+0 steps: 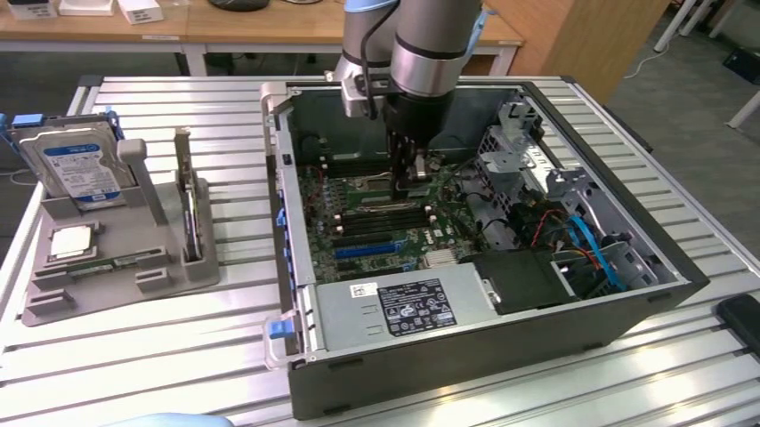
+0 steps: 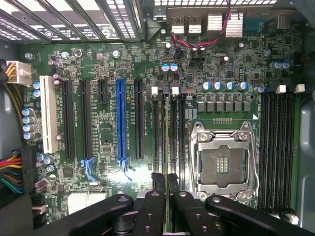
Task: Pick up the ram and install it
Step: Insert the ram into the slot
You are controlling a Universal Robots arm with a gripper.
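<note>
Step in hand: insertion. The gripper (image 1: 411, 181), in the upper centre of the exterior view, is closed narrowly on the ram (image 2: 167, 183), held edge-on just above the memory slots (image 2: 168, 128) inside the computer case (image 1: 499, 351). Seating likely requires the stick parallel to one slot and a straight press.

Ram (image 2: 167, 189) between fingers (image 2: 156, 181), over motherboard (image 2: 108, 73) in case (image 1: 665, 276)

In the exterior view, straight up is free for you, but from your gripper (image 1: 410, 182) the cage (image 1: 513, 133) blocks 3 o'clock, supply (image 1: 344, 311) 6, wall (image 1: 283, 178) 9.
</note>
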